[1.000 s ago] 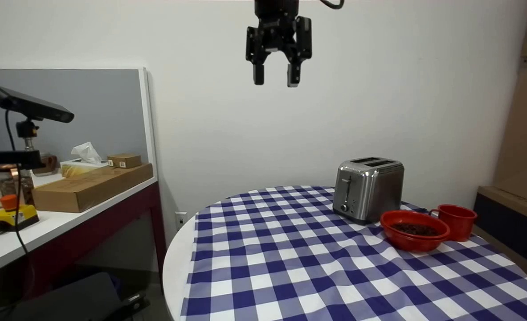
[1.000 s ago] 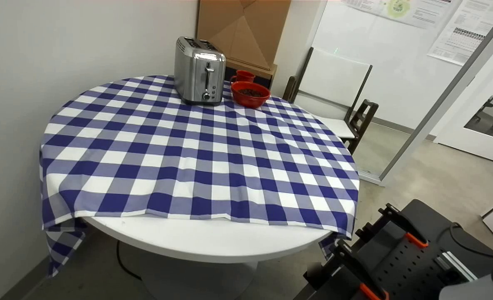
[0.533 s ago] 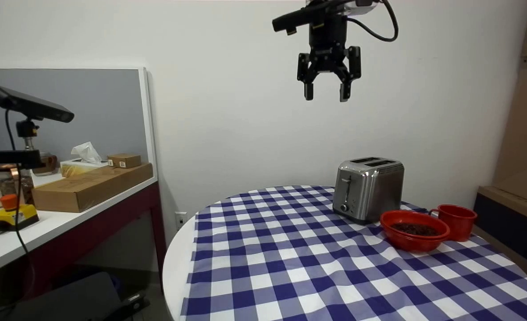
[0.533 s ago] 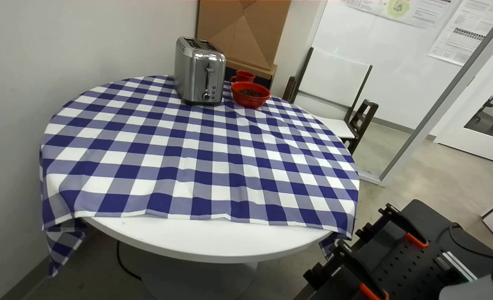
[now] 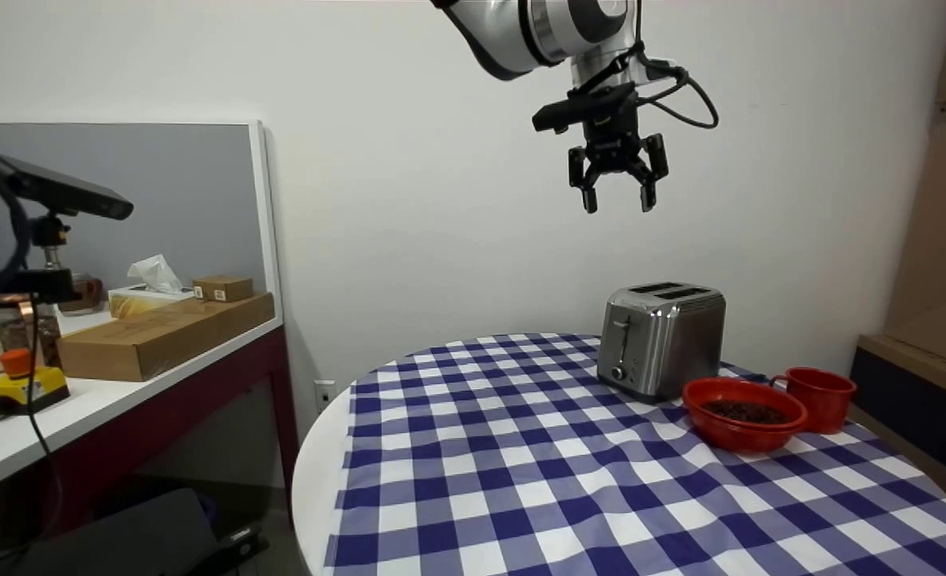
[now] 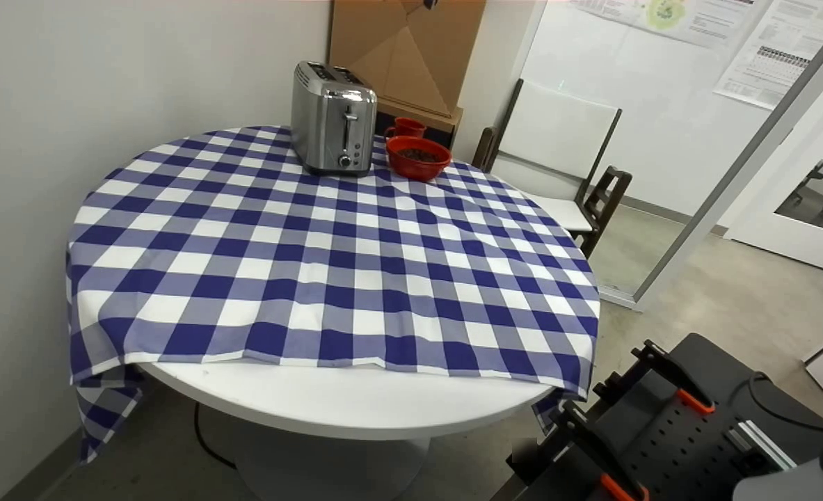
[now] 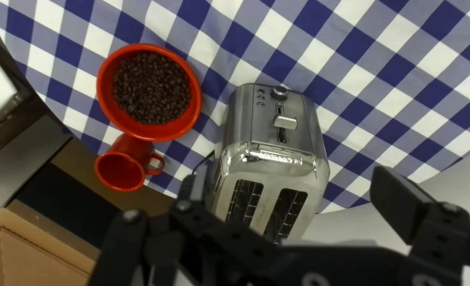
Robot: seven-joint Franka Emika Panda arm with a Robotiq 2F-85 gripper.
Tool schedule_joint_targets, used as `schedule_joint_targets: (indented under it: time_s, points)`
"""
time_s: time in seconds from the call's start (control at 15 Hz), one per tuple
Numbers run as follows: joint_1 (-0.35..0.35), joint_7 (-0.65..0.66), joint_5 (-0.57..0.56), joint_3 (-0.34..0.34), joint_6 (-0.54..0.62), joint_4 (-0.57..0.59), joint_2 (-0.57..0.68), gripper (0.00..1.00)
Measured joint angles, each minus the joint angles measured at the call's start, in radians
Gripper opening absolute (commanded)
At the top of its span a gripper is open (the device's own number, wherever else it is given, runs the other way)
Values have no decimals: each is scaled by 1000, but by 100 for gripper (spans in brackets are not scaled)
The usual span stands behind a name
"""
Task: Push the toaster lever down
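Gripper [image 5: 619,202]: in an exterior view, seen high above the table [image 5: 317,480], its two fingers pointed down and spread wide.
Toaster [image 5: 664,344]: stood upright on the checked tablecloth [image 5: 480,464], below the gripper and a little to the right in that picture, well apart from it.
Lever [image 5: 621,324]: seen near the upper end of its track, on the toaster's end face.
Side desk [image 5: 1,440]: shown in that picture alone, with a long cardboard box [image 5: 169,340] and a tissue box [image 5: 141,302] set on it.
Chair [image 6: 554,136]: shown in an exterior view beyond the table; only a small dark piece [image 6: 430,3] is caught at the top edge, and the gripper's spread cannot be told there.
Fingers [image 7: 401,202]: in the wrist view, seen far apart, the toaster framed between them and partly covered by the gripper's body.
Bread slots [image 7: 252,198]: wire grids inside are revealed clearly only here.
Red bowl [image 7: 149,133]: dark beans [image 7: 151,87] are held in it, a red mug [image 7: 135,150] placed just beside.
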Motion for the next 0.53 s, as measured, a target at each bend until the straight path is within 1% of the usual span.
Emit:
schedule_joint_targets:
  time_s: [0.07,0.13,0.2,0.27,0.4,0.47,0.53]
  points:
    - [10,9,-12,-1,1,33,34,71]
    - [19,17,-20,-3,1,63,66,69]
    - [27,21,-26,-5,1,90,95,64]
    - [34,23,-30,-7,1,116,122,55]
    - [44,24,-34,-13,1,158,170,41]
    - [47,24,-34,-16,1,177,191,32]
    - [49,24,-34,-19,1,193,210,25]
